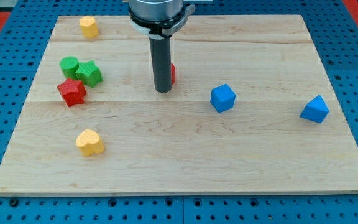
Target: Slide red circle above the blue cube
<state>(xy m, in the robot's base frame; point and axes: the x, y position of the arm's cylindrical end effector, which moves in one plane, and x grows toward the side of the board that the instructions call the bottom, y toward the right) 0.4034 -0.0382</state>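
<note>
The red circle [173, 74] shows only as a thin red sliver behind the right side of my rod, near the board's middle top. My tip [163, 91] rests on the board right in front of it, touching or nearly touching. The blue cube [222, 98] sits to the right and slightly lower than the red circle, about a block's width away. A second blue block [314, 109], a triangular one, lies near the right edge.
A green circle [69, 65], a green star [90, 73] and a red star [72, 92] cluster at the left. One yellow hexagon [89, 27] is at the top left, a yellow heart [90, 142] at the lower left. The wooden board [179, 168] lies on a blue pegboard.
</note>
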